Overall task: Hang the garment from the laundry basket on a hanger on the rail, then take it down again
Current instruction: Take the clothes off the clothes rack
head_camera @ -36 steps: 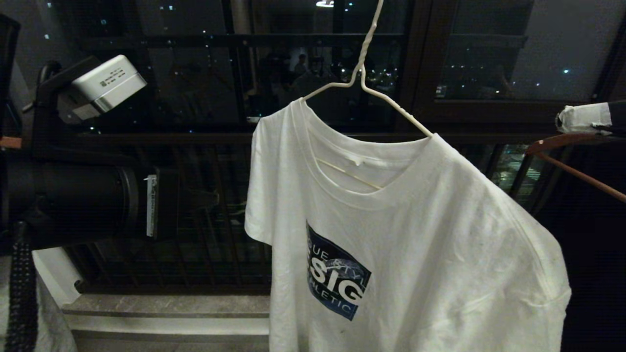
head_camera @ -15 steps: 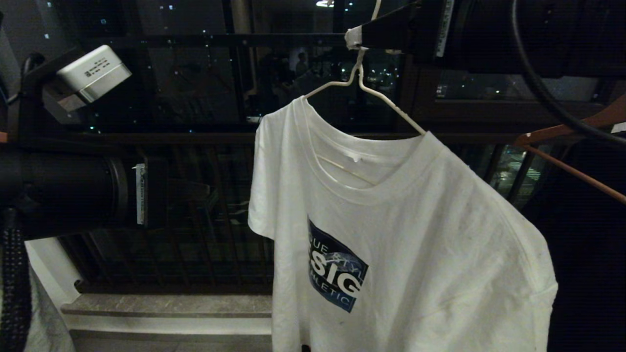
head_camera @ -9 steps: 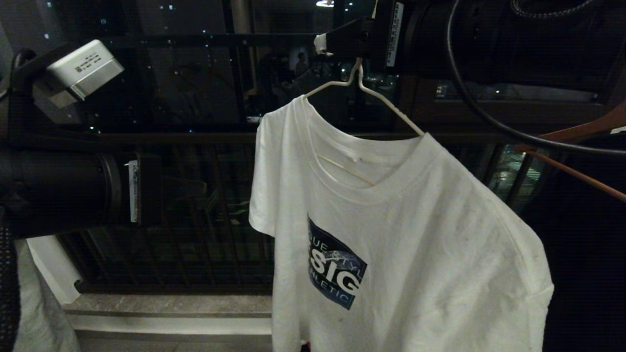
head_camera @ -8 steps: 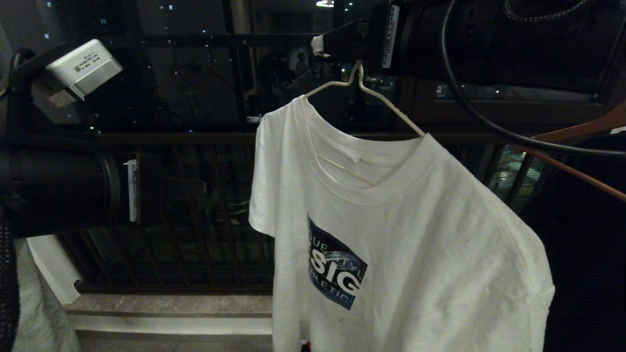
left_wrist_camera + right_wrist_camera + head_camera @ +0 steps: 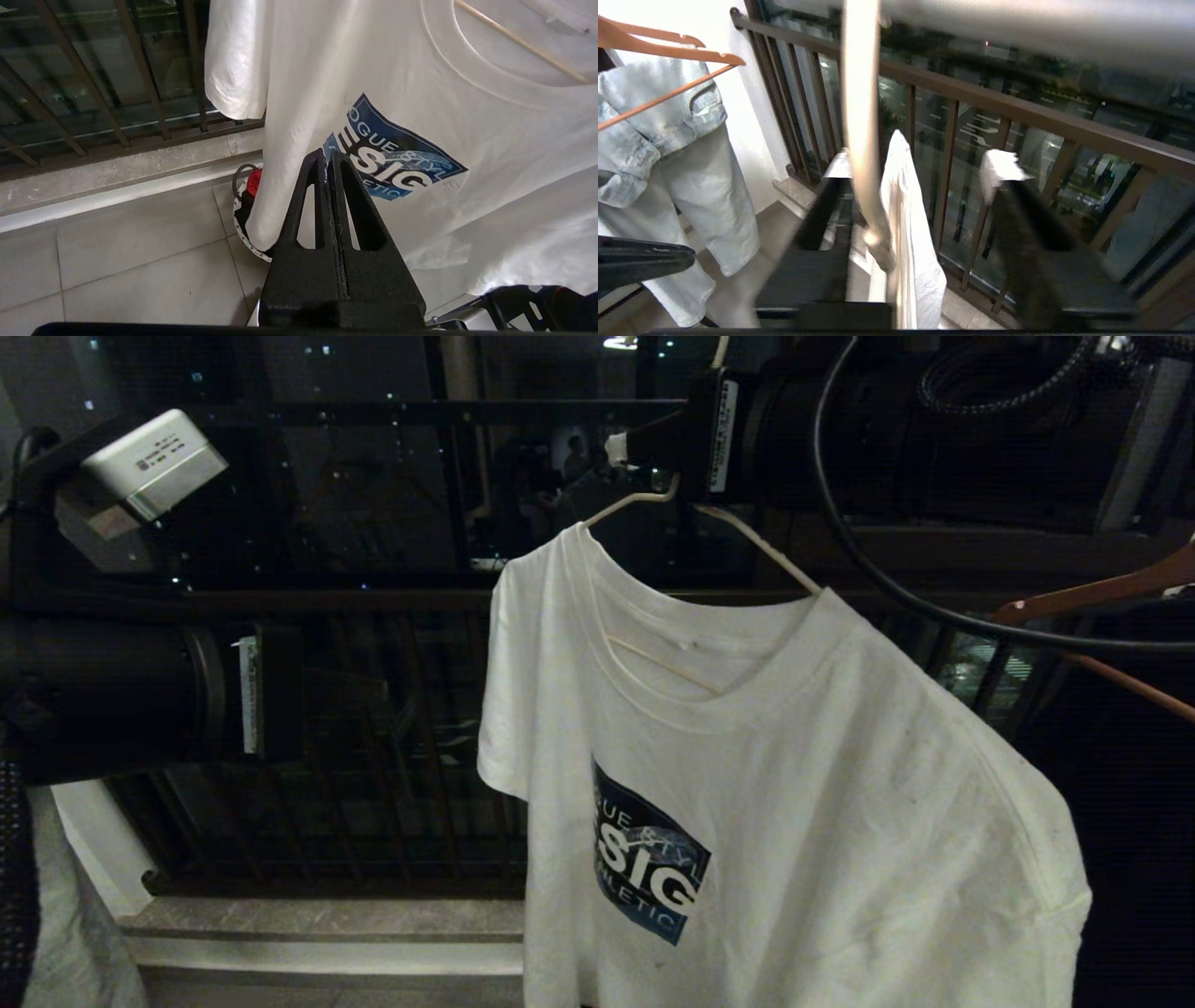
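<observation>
The white T-shirt, the garment [image 5: 794,803], hangs on the thin white wire hanger [image 5: 756,543], blue print facing me. My right gripper [image 5: 627,448] reaches in from the right at the hanger's twisted neck. In the right wrist view this gripper [image 5: 917,179] is open, with the hanger neck [image 5: 859,140] between its fingers, close to one of them, and the pale rail [image 5: 1017,23] just above. My left gripper [image 5: 327,156] is shut and empty in front of the garment [image 5: 467,116]. On the floor below, the laundry basket [image 5: 240,219] shows partly behind the hem.
A red cloth [image 5: 253,182] lies in the basket. An orange-brown hanger hangs to the right, and pale denim [image 5: 654,116] hangs at the far left. The dark balcony railing [image 5: 392,597] and a stone ledge [image 5: 317,933] run behind the shirt. My left arm [image 5: 121,700] fills the left side.
My right arm has come in from the right and settled lower around the hanger's neck. The shirt has shifted slightly down and to the right. The left arm has barely moved.
</observation>
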